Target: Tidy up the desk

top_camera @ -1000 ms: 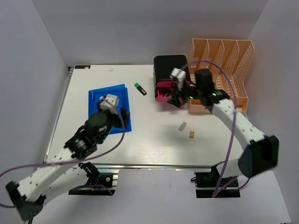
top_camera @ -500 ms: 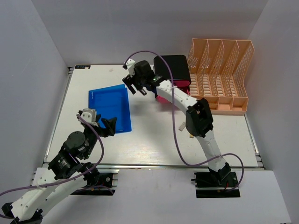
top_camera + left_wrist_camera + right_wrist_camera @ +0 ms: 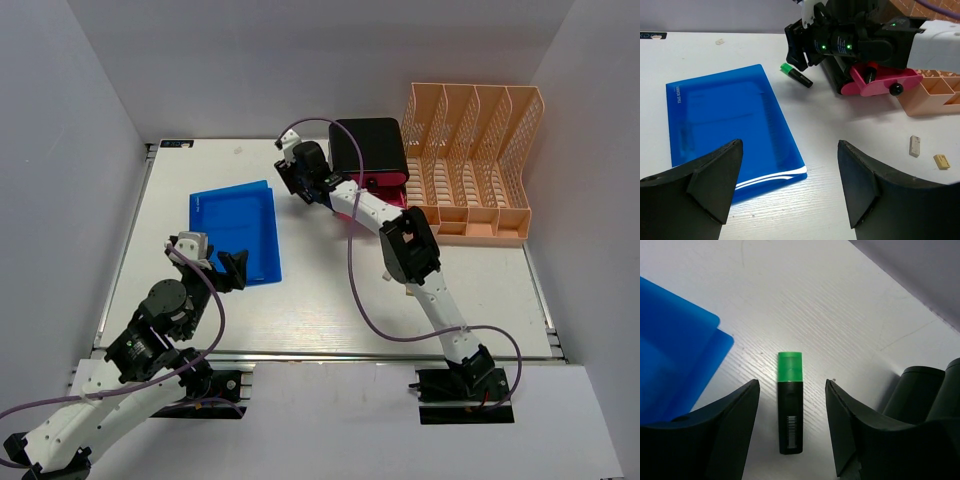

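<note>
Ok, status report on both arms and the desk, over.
Right fingers open, straddling the green highlighter, not gripping. Left fingers open, empty, at the blue folder's near edge. Desk: two small blocks loose. Nothing blocking the highlighter.

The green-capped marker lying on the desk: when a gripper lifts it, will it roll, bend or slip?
The marker looks like rigid plastic, so it probably will not bend. Its body seems flattened against the desk, so rolling is unlikely. Its smooth black shell may slip if pinched lightly.
</note>
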Robot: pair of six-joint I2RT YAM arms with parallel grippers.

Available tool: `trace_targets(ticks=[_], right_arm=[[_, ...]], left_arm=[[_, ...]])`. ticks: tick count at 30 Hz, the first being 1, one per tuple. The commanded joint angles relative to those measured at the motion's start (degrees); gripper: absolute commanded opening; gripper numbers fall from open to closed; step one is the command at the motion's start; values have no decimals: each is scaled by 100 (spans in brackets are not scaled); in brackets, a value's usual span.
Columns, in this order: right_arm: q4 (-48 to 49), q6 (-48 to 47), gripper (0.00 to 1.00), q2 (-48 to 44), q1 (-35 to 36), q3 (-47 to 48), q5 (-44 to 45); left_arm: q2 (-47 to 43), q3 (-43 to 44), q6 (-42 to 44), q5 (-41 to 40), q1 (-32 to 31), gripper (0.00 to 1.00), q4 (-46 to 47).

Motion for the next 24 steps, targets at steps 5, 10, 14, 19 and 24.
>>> trace_targets(ticks=[5,10,14,19,24], right_arm=[[385,43,58,422,-169,316,-142],[535,25,58,527,-186,307,-248],[508,16,58,572,-204,254,-371],[465,130,58,528,-222,78,-468],[131,183,57,475,-239,43,-538]], left_arm=[[14,-51,48,-37,30,86,12],[5,-60,74,24,30,86,21],[-47,-68,75,42,30,86,30],[-56,-77,92,68,30,86,47],[-109,-60,101,77,30,86,47]])
